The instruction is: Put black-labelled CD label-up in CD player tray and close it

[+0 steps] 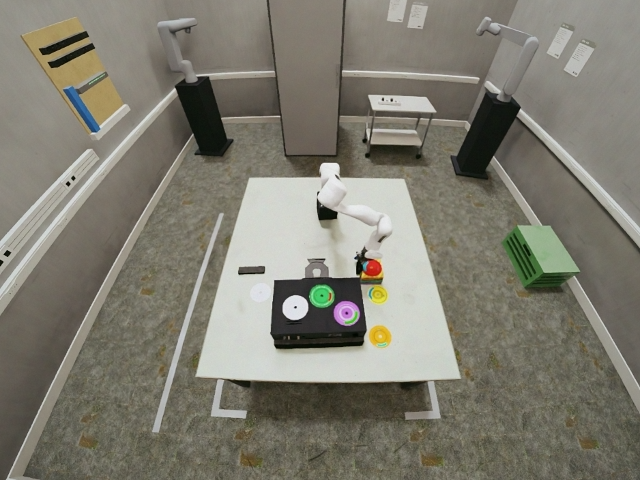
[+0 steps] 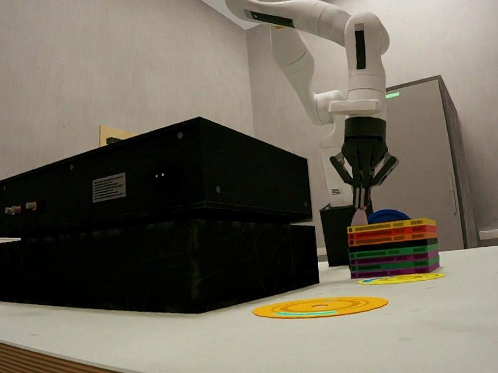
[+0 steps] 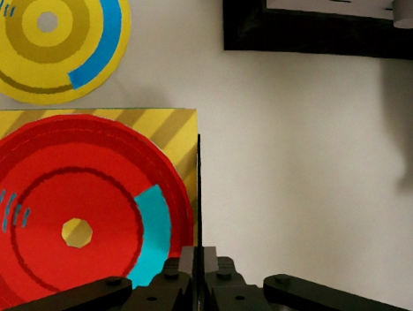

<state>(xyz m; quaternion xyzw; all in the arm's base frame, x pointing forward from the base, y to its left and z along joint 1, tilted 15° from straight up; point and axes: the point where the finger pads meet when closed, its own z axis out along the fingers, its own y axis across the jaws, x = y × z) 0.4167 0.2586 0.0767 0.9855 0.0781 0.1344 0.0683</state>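
Note:
My gripper [image 2: 362, 204] hangs fingers-down beside a stack of coloured CD cases [image 2: 393, 248]. It is shut on a thin black-edged disc, the black-labelled CD [image 3: 198, 190], held upright by its rim. The wrist view shows it edge-on as a dark line; from the side, only a pale sliver [image 2: 358, 217] shows under the fingertips. The black CD player [image 1: 317, 312] stands on the table's near half. Its grey tray [image 1: 316, 267] sticks out open on the side facing the arm, to the left of my gripper [image 1: 360, 263] in the top view.
A red CD [image 3: 84, 212] lies on top of the case stack. White [image 1: 295, 307], green [image 1: 321, 296] and purple [image 1: 346, 313] CDs lie on the player. Yellow [image 1: 377, 294], orange [image 1: 379, 336] and white [image 1: 260, 292] CDs lie on the table. A small black bar [image 1: 251, 269] lies left in the top view.

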